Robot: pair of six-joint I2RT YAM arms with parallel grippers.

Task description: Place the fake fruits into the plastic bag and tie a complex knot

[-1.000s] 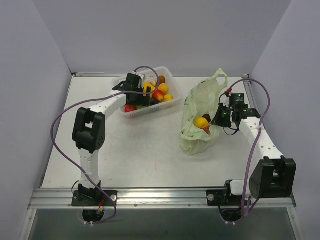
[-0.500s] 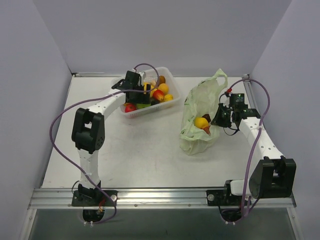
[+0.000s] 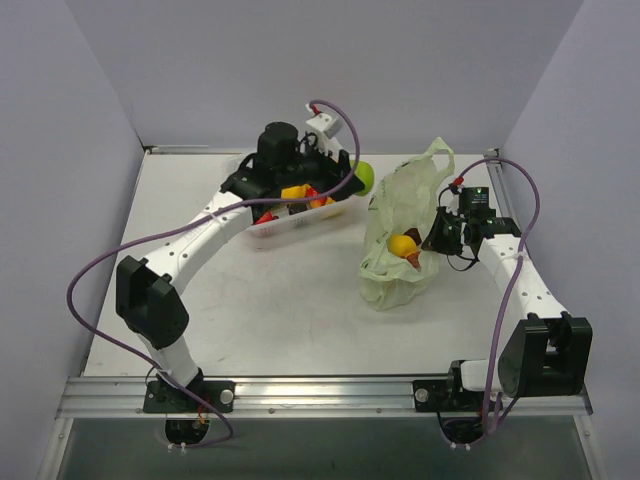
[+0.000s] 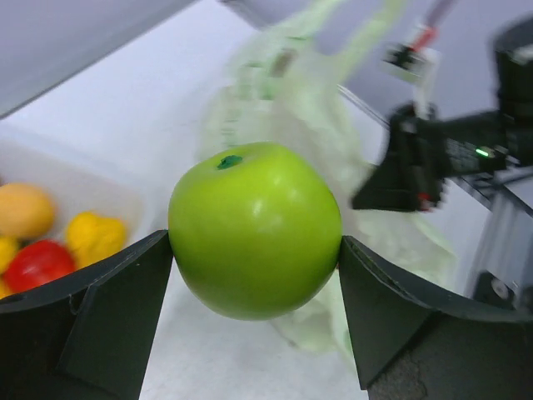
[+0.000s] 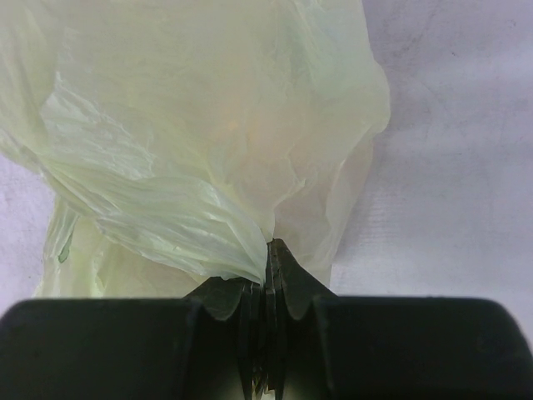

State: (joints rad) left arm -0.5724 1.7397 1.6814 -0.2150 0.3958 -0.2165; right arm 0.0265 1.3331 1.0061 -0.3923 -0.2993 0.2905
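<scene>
Over the basket (image 3: 262, 228) and its right rim, left jaws grasp one green apple (image 4: 255, 237) across its widest part. Carry it level and high to the bag (image 3: 395, 215) on the surface, releasing only above the mouth (thin film folds easily). Right jaws, clenched on the bag's edge, should hold that mouth up. Counted: one basket with at least three fruits (image 4: 96, 237), one bag with at least three inside.
</scene>
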